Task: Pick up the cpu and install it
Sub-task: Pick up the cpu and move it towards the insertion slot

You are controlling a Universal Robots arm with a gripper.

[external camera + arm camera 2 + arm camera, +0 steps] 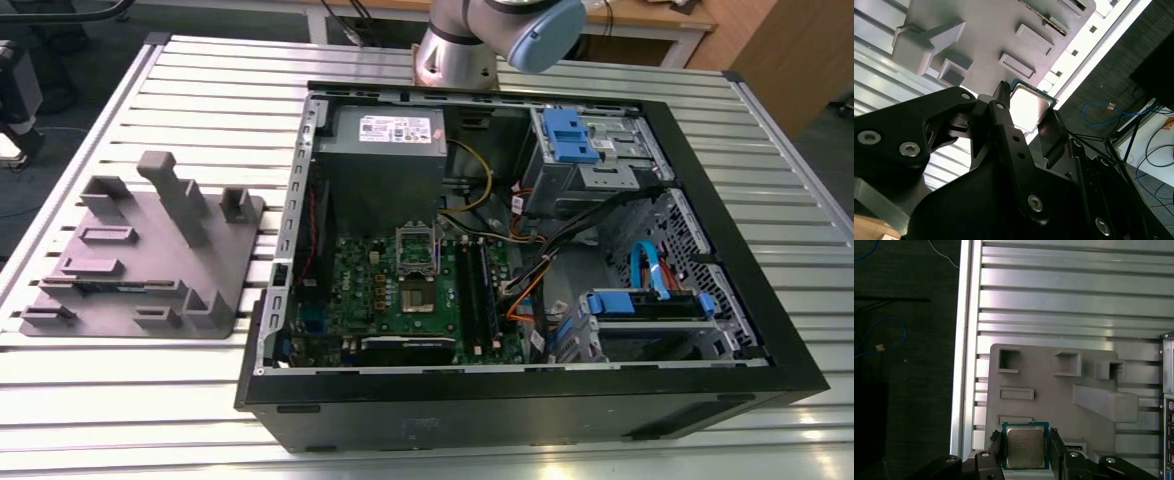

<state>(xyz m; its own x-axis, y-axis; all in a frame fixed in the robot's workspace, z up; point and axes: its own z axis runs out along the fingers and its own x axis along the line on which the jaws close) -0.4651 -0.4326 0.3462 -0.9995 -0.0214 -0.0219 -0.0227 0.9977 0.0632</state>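
The cpu (1025, 446) is a small square chip with a silvery top and a thin rim. It sits between the two black fingers of my gripper (1025, 440), which is shut on its opposite edges. In both wrist views it hangs above the grey moulded fixture (1054, 395); in the second wrist view the cpu (1029, 104) shines between the fingers (1004, 112). The exterior view shows the open computer case (534, 400) with the green motherboard (360, 290). The shiny socket frame (416, 245) stands hinged up over the socket (416, 297).
The grey fixture (147, 250) lies on the slatted metal table (134, 400), at the exterior view's left of the case. Inside the case are a grey power supply (384, 135), blue drive bays (574, 135) and loose cables (534, 270). The arm's base (461, 55) stands behind the case.
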